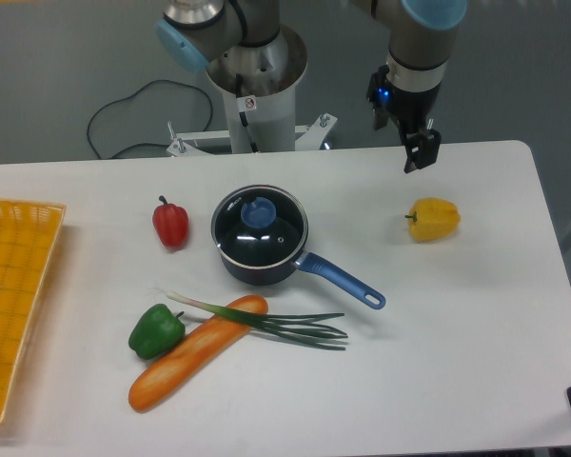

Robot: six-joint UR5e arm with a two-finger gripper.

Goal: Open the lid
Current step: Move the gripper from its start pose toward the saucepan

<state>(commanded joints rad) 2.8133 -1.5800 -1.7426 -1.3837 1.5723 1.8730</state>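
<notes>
The white tabletop (476, 324) fills most of the view, and the arm's metal base column (257, 90) stands just beyond its far edge at about 12 o'clock, a black cable (124, 109) looping on the floor beside it. Out at 9 o'clock an orange woven tray (19, 286) hangs half out of frame. Dead centre sits the dark blue saucepan (252, 267), its long blue handle (343, 281) running off toward 4 o'clock. The lid (260, 227) is on the pan, glass disc seated flat inside the rim, blue knob up and a little toward 12 o'clock of the pan's middle.

Below the pan, at 7 o'clock, a long orange baguette-like loaf (195, 352) lies on a diagonal, and a green onion (266, 319) crosses over its upper end, the leaves trailing toward 3 o'clock. A green bell pepper (156, 330) rests touching the loaf's left side. A yellow bell pepper (433, 219) sits well apart at 3 o'clock of the pan, and a red bell pepper (170, 222) stands near the pan at 9 o'clock.

Now the claw (422, 152): it hangs up at 1 o'clock, above the far edge of the tabletop, just beyond the yellow pepper, well away from the lid and holding nothing. Dark fingers point down; whether they are spread or pressed together I cannot tell from this angle.
</notes>
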